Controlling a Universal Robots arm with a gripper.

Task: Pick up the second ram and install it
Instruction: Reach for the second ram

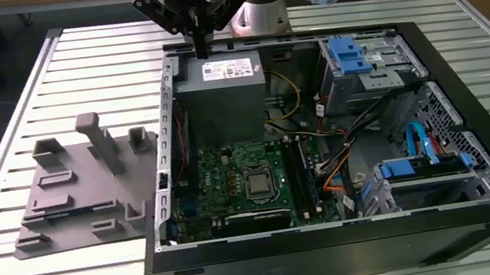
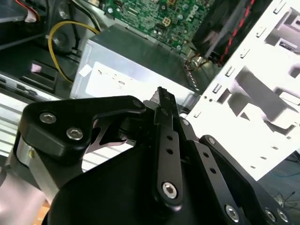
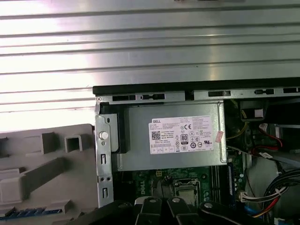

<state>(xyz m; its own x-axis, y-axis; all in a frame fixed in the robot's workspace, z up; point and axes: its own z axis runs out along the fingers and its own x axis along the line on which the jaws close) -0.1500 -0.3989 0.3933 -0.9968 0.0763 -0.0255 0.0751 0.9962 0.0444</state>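
My gripper (image 1: 202, 52) hangs above the far edge of the open computer case (image 1: 336, 248), over the grey power supply (image 1: 219, 87). In the second wrist view its fingers (image 2: 165, 101) are pressed together into one dark bar, and I see nothing between them. Long dark strips (image 1: 302, 172) stand in the memory slots beside the processor socket (image 1: 261, 181) on the green motherboard. I cannot tell whether one of them is the second ram. The gripper is well away from those slots.
A grey holder (image 1: 73, 196) with posts and pockets lies on the slatted table at the exterior view's left of the case; it also shows in the first wrist view (image 3: 42, 168). Cables, blue drive brackets (image 1: 348, 53) and drive cages crowd the case's other side.
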